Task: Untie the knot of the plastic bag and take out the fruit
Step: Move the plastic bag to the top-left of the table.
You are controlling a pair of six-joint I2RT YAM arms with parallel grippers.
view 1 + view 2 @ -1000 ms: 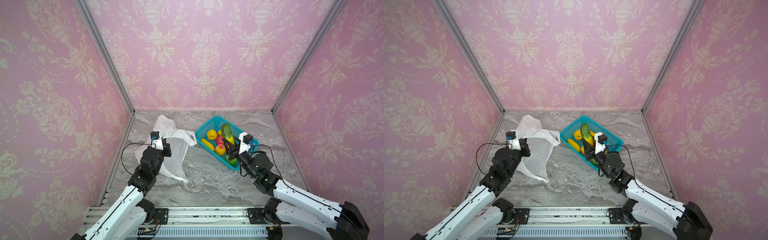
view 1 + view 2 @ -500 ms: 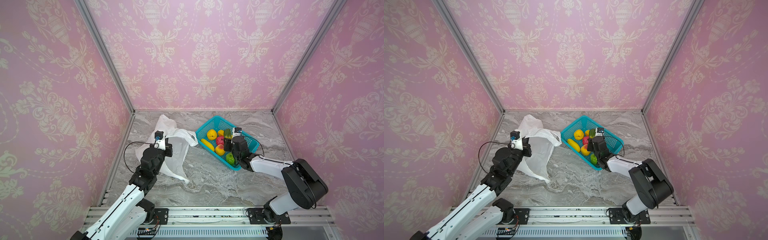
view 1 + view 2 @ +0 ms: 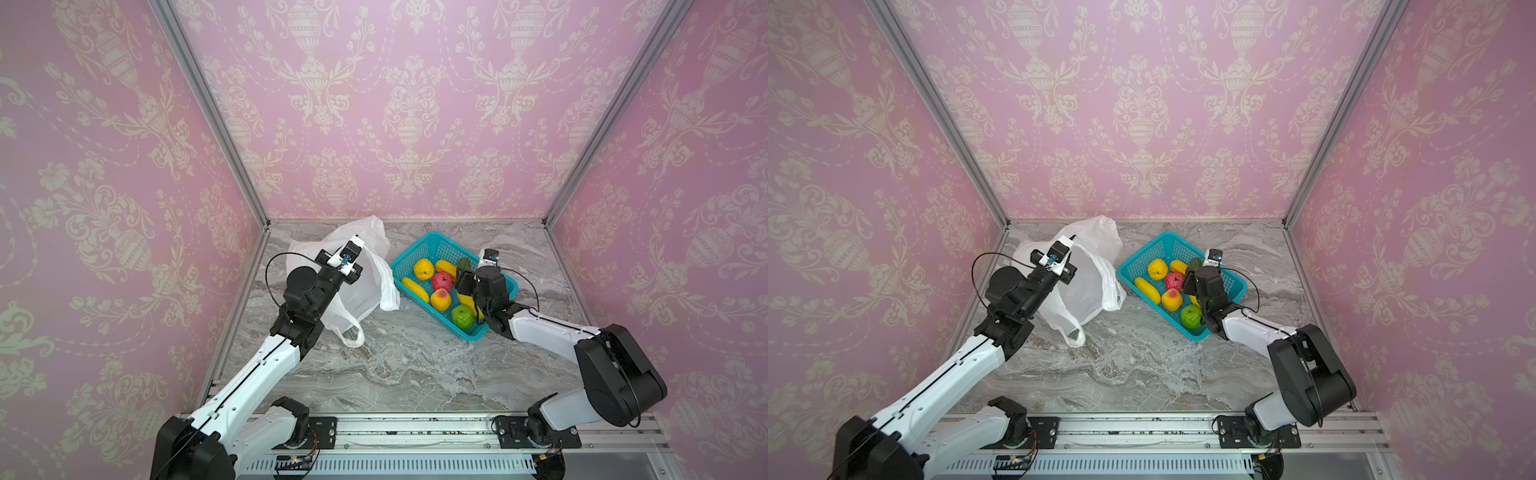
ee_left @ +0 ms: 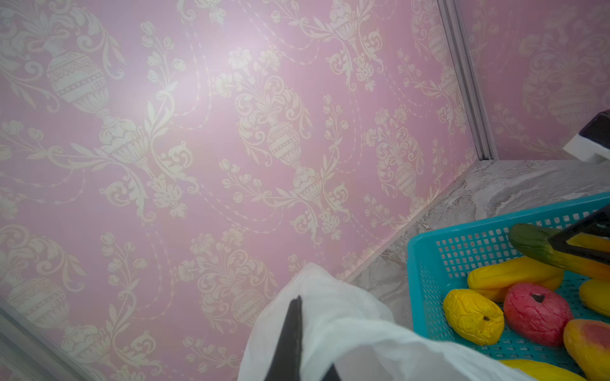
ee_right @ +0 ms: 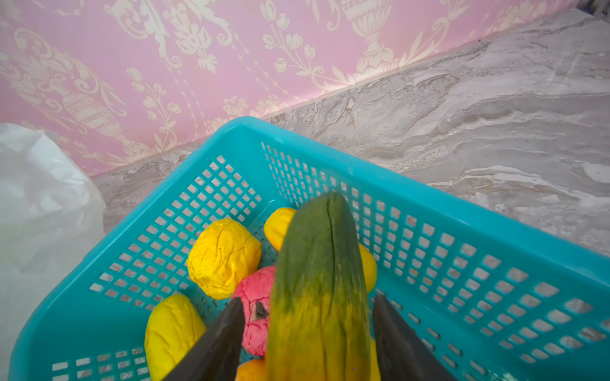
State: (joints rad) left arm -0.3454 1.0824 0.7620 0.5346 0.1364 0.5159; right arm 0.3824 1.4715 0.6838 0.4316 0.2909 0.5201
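In both top views the plastic bag (image 3: 363,286) (image 3: 1092,286) sits back-left on the marble table (image 3: 395,365). Its top edge is held up by the left gripper (image 3: 359,248), jaws pinched together on the film. One handle loop (image 3: 353,334) droops loose on the near side. Just beside the bag, to the right, a teal basket (image 3: 430,236) holds the fruit (image 3: 441,281): yellow, red, peach & green pcs, all inside. The right gripper (image 3: 466,286) is down in the basket, over its right half.

Left wrist view: one dark finger (image 4: 292,330) lies flat against the white bag (image 4: 350,333), w/ film bunched round it; the other finger is hidden. The basket (image 4: 417,264) is close by, fruit in it, and a green-yellow fruit (image 4: 531,247) lies tilted over the rest.

Right wrist view: the right gripper (image 5: 308,306) straddles the green-yellow fruit (image 5: 317,257), jaws apart. A gap shows btwn one finger (image 5: 224,339) and the fruit; the other finger looks just about touching. The fruit's green end points toward the basket (image 5: 396,184) wall. Yellow & red pcs lie under it, and the bag shows at the frame's edge.
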